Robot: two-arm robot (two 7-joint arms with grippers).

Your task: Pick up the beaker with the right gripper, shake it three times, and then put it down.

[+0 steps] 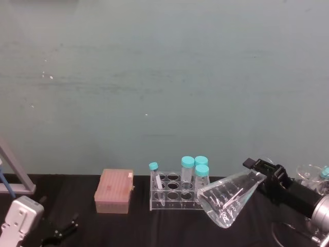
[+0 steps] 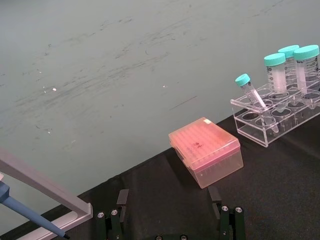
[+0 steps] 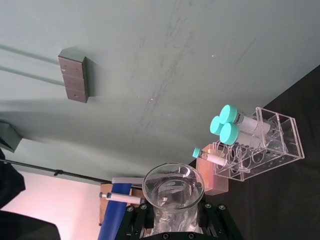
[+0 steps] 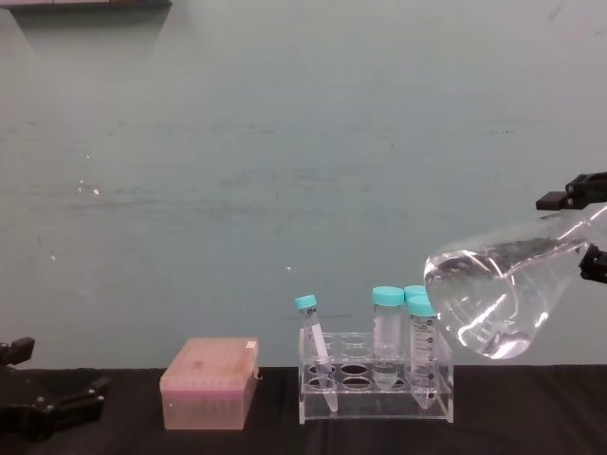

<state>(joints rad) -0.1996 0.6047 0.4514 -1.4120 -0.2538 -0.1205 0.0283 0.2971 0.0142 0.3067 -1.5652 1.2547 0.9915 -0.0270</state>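
Check the left hand (image 2: 169, 214): it sits parked low at the left edge of the worktop (image 1: 139, 226), fingers spread. The right hand (image 1: 263, 174) is clenched on the neck of the beaker (image 1: 226, 198). The beaker hangs tilted, apparently clear of the worktop, just right of the tube rack (image 1: 172, 200).

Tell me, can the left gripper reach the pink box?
Probably yes. The left gripper is open and faces the pink box, with only bare black table between them.
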